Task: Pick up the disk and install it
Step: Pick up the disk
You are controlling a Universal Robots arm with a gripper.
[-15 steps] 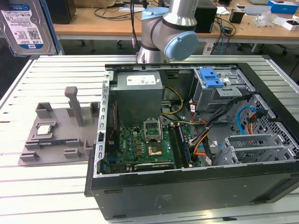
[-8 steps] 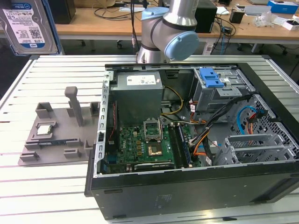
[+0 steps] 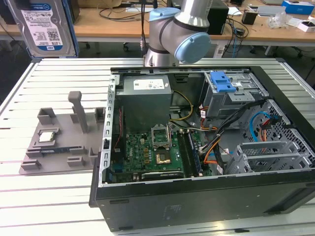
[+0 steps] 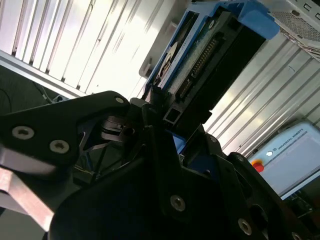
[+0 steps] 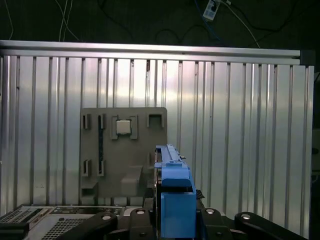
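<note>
The silver, blue-framed disk (image 3: 44,27) stands upright, gripped in the claw (image 4: 172,117).

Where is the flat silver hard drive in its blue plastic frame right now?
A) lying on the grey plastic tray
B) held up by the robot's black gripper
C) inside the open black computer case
B: in the first wrist view the black gripper clamps the blue-framed silver disk on edge, clear of the grey plastic tray.
</note>
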